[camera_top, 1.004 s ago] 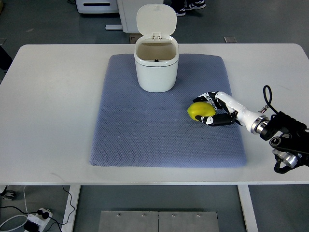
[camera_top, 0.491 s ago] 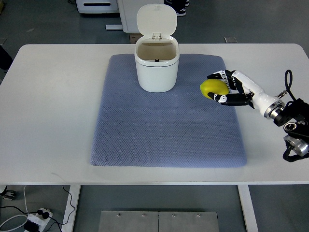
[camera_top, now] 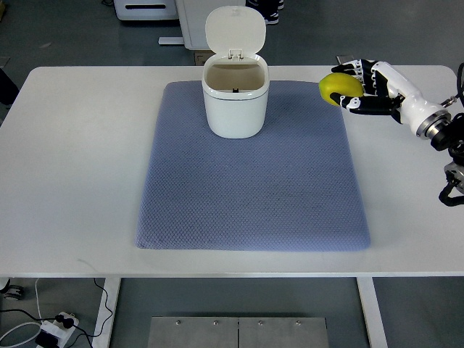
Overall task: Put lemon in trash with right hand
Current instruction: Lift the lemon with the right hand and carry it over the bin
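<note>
A yellow lemon (camera_top: 338, 86) is held in the air by my right hand (camera_top: 355, 88), whose black and white fingers are shut around it, above the far right corner of the blue mat (camera_top: 246, 188). The white trash bin (camera_top: 234, 98) stands on the mat's far middle, its lid (camera_top: 234, 31) flipped up and its inside open. The lemon is to the right of the bin, roughly level with its rim. My left arm does not show.
The mat lies on a white table (camera_top: 72, 159). My right forearm (camera_top: 438, 134) reaches in from the right edge with cables. White furniture and a person's shoes (camera_top: 272, 14) show beyond the far table edge.
My right hand has lifted the lemon off the mat and carried it up and away toward the far right corner, rising to about the bin's height.
</note>
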